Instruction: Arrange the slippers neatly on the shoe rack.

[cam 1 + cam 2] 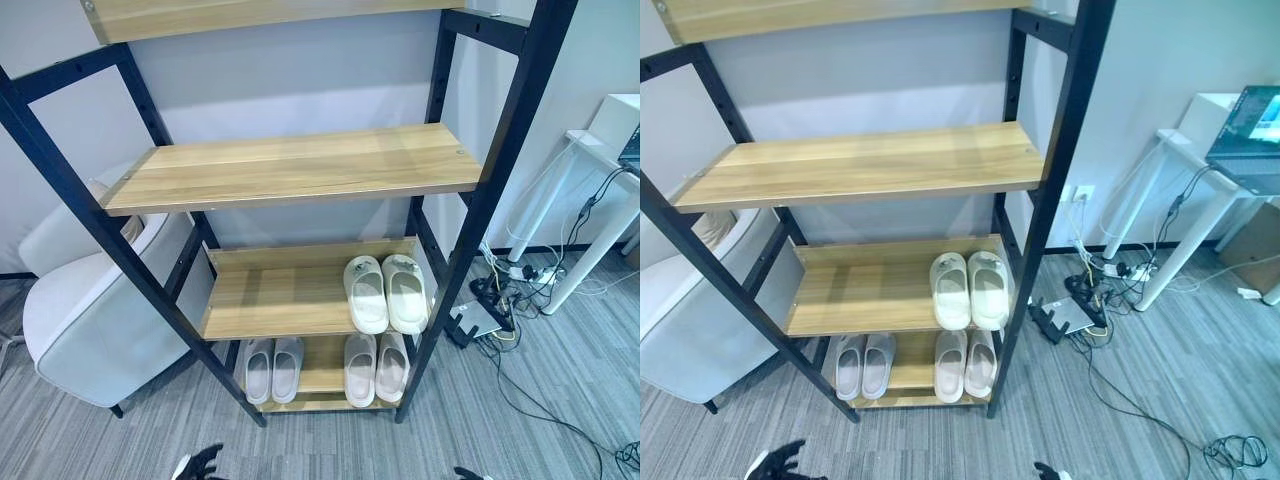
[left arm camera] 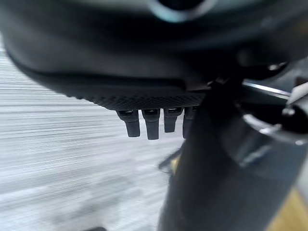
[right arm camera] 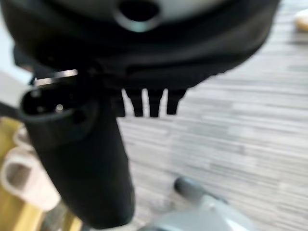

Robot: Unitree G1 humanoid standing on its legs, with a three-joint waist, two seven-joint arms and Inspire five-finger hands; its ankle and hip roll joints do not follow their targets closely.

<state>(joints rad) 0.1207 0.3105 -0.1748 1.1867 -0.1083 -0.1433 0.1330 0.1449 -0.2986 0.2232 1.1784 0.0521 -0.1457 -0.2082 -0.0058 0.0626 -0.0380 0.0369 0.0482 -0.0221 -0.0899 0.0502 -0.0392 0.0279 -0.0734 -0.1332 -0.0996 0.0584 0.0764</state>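
Observation:
The shoe rack (image 1: 290, 170) has a black frame and wooden shelves. A cream pair of slippers (image 1: 385, 292) lies side by side at the right end of the second-lowest shelf. On the bottom shelf a pale pair (image 1: 272, 368) lies at the left and another pale pair (image 1: 376, 366) at the right. My left hand (image 1: 200, 463) hangs low in front of the rack, its fingers (image 2: 144, 122) straight and holding nothing. My right hand (image 1: 468, 473) is low at the right, its fingers (image 3: 144, 102) straight and empty too, with slippers (image 3: 24, 178) showing past its thumb.
A white armchair (image 1: 90, 310) stands against the rack's left side. A white table (image 1: 600, 170) with a laptop (image 1: 1250, 130) stands at the right. Under the table, cables and a power strip (image 1: 500, 290) lie on the grey carpet. The upper shelves are bare.

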